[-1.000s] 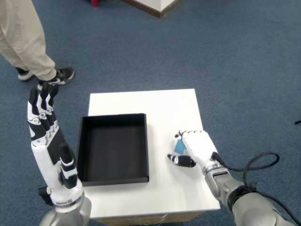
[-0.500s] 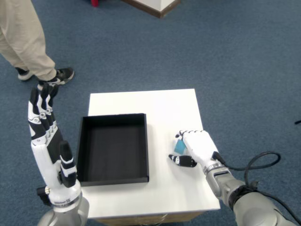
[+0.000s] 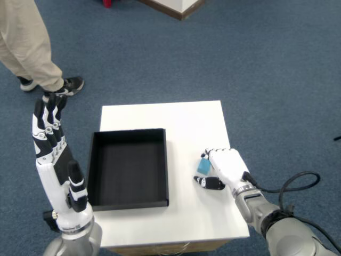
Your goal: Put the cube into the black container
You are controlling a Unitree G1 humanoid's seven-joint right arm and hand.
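Right hand [image 3: 226, 169] shifted slightly toward 5 o'clock on the tabletop compared with a second ago, the cube [image 3: 204, 166] staying where it was; all else as before. Item: small light-blue cube, at the 9 o'clock side of the right hand, partly covered by the curled fingers, with the dark-tipped thumb [image 3: 209, 183] lying just below it at 6 o'clock. Hand state: fingers bent around the cube, thumb close in; whether the grasp is closed and bearing the piece, or only cupping it on the surface, cannot be told from this view. Location: on the white table [image 3: 186, 117], right half, well apart from the black container [image 3: 128, 200], which sits at 9 o'clock from the cube, open-topped and with nothing in it. Left hand [image 3: 53, 160] raised off the table's left edge, fingers straight, holding nothing. Handling estimate: likely light, rigid, smooth-faced, not fragile; may slip if pinched on edges. Best taken on two opposite flat faces, thumb against forefinger, centred
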